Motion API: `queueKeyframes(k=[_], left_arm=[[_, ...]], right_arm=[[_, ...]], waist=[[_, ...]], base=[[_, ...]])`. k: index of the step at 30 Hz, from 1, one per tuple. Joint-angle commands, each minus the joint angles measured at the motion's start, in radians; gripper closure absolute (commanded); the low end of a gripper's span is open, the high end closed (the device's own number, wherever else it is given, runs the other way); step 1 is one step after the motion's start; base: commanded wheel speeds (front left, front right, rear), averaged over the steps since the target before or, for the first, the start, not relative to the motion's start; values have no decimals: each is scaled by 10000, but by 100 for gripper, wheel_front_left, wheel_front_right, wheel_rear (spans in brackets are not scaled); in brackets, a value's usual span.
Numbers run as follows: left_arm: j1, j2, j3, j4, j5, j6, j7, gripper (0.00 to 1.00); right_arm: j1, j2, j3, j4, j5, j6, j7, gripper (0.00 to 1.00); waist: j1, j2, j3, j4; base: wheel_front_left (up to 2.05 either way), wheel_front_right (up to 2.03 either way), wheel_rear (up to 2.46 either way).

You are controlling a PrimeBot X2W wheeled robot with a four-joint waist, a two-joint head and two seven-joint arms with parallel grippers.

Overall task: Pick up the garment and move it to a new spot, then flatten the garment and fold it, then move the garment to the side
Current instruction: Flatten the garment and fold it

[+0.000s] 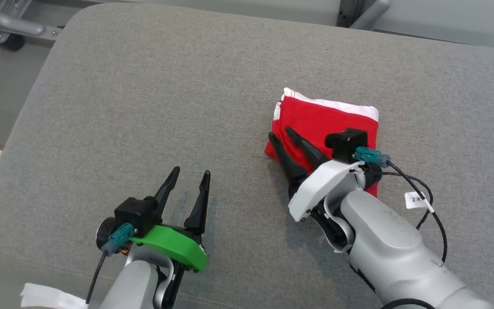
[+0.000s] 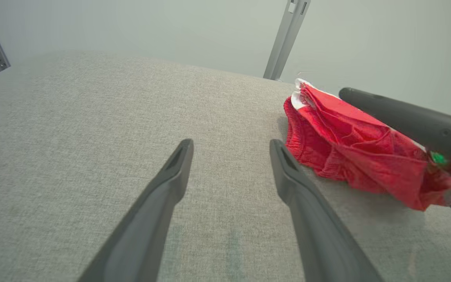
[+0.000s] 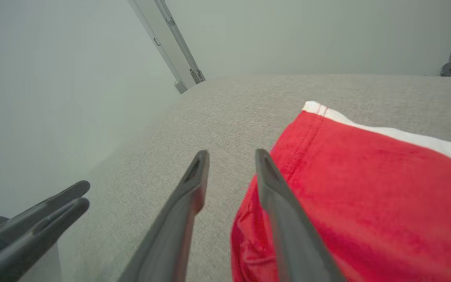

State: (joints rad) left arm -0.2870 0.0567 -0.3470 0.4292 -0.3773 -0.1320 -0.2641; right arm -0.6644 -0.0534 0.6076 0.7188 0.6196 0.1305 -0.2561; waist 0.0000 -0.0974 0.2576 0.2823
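Right end effector [image 1: 280,132], fingers slightly apart, is straddling the folded garment's [image 1: 337,122] left edge; left end effector [image 1: 190,171], spread wide, is sitting farther off.

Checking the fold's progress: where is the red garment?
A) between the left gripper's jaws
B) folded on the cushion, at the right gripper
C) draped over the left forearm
B: the red garment lies folded on the grey cushion at the right gripper; the left gripper is open over bare cushion.
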Motion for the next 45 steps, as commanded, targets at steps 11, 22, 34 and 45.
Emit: queueKeyframes(k=[11,22,34,45], left_arm=[[353,118,1381,-195,477,18,7,0],[722,47,2727,-516,1102,18,9,0],[1541,-11,3586,-796,1966,18,9,0],[2333,-35,3761,-902,2132,17,9,0]], right_arm=[[545,-28,-1505,-1224,-1037,-1,-88,0],[2497,-225,-4423,-2131,-3210,0,-89,0],[4160,-22,-5757,-3305,-4439,-1,-92,0],[4872,11,-5768,-3487,-4451,-1,-90,0]], waist=[[0,-1,-155,-892],[0,-1,-351,-2229],[0,-1,-901,-2841],[0,-1,-1384,-2860]], base=[[0,0,0],[0,0,0],[0,0,0],[0,0,0]])
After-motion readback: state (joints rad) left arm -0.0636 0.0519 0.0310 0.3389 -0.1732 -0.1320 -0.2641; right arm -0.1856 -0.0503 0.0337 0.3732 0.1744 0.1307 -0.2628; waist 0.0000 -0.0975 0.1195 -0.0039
